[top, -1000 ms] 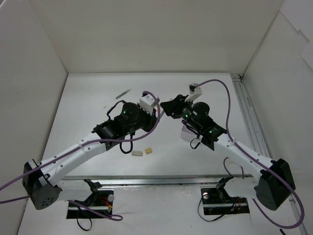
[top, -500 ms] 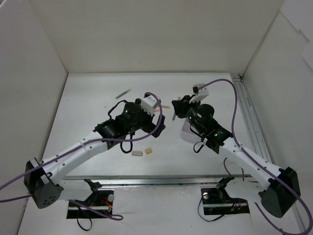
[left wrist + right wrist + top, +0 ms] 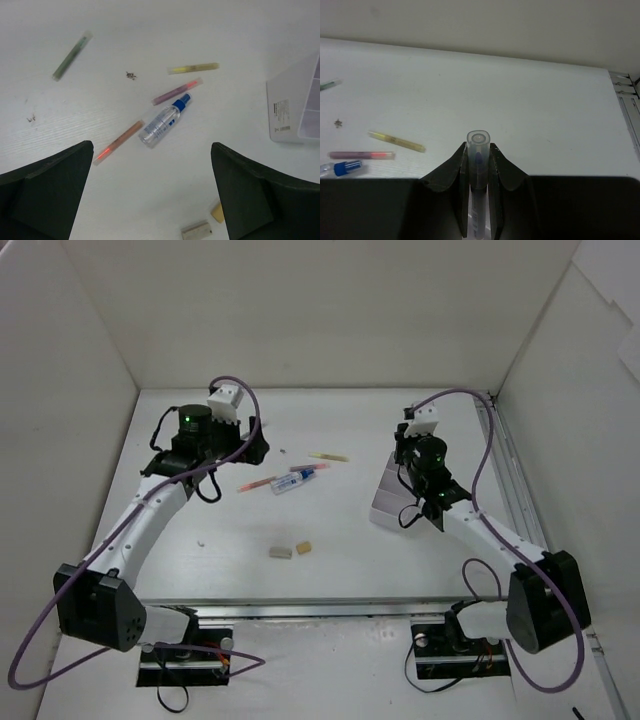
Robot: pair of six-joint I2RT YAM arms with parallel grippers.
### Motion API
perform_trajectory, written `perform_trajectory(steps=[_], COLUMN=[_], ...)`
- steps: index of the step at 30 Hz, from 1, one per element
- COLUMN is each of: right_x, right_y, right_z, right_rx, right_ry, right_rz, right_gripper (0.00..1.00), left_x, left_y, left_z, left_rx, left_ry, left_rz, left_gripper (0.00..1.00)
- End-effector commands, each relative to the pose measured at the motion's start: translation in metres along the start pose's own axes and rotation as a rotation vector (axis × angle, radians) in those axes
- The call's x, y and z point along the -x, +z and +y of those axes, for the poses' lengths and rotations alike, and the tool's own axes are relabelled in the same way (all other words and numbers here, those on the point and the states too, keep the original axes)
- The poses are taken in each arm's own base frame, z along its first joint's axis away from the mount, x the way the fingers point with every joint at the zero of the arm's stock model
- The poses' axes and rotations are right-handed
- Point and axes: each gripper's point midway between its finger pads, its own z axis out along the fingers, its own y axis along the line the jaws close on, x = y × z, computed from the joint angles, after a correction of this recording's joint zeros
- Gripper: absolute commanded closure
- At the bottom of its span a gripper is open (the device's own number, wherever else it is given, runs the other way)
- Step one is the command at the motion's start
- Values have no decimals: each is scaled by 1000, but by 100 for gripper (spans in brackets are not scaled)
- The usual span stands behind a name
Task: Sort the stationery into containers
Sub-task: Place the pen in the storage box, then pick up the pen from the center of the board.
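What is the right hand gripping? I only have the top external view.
Observer: The right wrist view shows the right hand shut on a clear pen with a blue core.
Operator: And the left hand?
Observer: The left hand is wide open, with nothing between its fingers.
Operator: Any pen hidden from me?
Observer: A grey-green pen lies apart from the others, in the left wrist view.
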Motion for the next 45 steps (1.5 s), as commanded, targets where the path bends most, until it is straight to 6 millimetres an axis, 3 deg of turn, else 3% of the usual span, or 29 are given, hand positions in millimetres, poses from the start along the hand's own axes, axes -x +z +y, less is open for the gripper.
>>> perform_trajectory(steps=[1, 3, 8, 14, 17, 18, 20, 23, 24, 26, 27, 29, 30, 32, 33, 35, 39, 45], right_x=[19, 19, 3, -3, -17, -21, -28, -28, -26, -18, -7, -4, 8, 11, 25, 28, 48, 67], right_y=[19, 27, 48, 50, 52, 51, 47, 39, 37, 28, 22, 14, 7, -3, -14, -24, -50, -74], right_z=[-6, -17, -21, -32, -33, -35, -38, -38, -33, -31, -27, -26, -22, -20, -17, -14, -11, -6], right_rx=[-6, -60, -97, -165, -173, -182, -200, -192, -168, -146, -123, -102, -76, -50, -26, 1, 56, 113], right_ry=[-13, 0, -22, -2, -3, 13, 37, 70, 99, 116, 130, 138, 146, 147, 160, 172, 196, 196], right_rz=[-123, -151, -156, -192, -164, -160, -150, -155, -163, -183, -211, -222, -254, -264, -301, -301, -340, -370], right_gripper=[100, 100, 100, 100, 100, 93, 90, 71, 58, 44, 29, 17, 5, 2, 2, 2, 2, 2], left_x=[39, 38, 38, 26, 22, 22, 24, 29, 33, 35, 49, 32, 46, 25, 26, 13, 6, -7], left_y=[2, 8, 33, 61, 71, 73, 77, 80, 81, 87, 86, 97, 99, 113, 123, 130, 158, 180], left_z=[7, 22, 47, 64, 75, 76, 79, 88, 90, 95, 95, 102, 103, 114, 127, 131, 157, 175], left_rx=[-40, -43, -76, -99, -83, -80, -79, -57, -58, -64, -67, -83, -87, -107, -99, -108, -74, -35], left_ry=[24, 24, 37, 20, 14, 13, 20, 33, 76, 130, 163, 190, 218, 212, 220, 206, 210, 226], left_rz=[-67, -40, 10, 80, 103, 106, 116, 122, 117, 130, 111, 188, 172, 247, 252, 313, 349, 350], left_gripper=[0, 0, 0, 0, 0, 0, 0, 0, 0, 0, 0, 0, 0, 0, 0, 0, 0, 0])
